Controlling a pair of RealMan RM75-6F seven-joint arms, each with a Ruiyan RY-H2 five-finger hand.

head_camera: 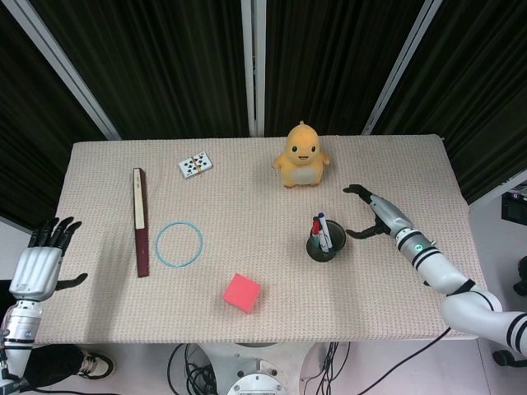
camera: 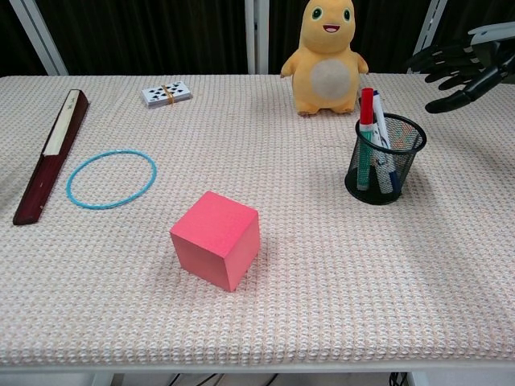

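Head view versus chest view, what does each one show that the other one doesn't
Only the head view shows the left hand, open beside the table's left edge, plus the right forearm and the floor below. Only the chest view shows the pen holder's mesh side. Both show the right hand, open above the table near the pen holder, and the pink cube, blue ring, cards and dark stick.
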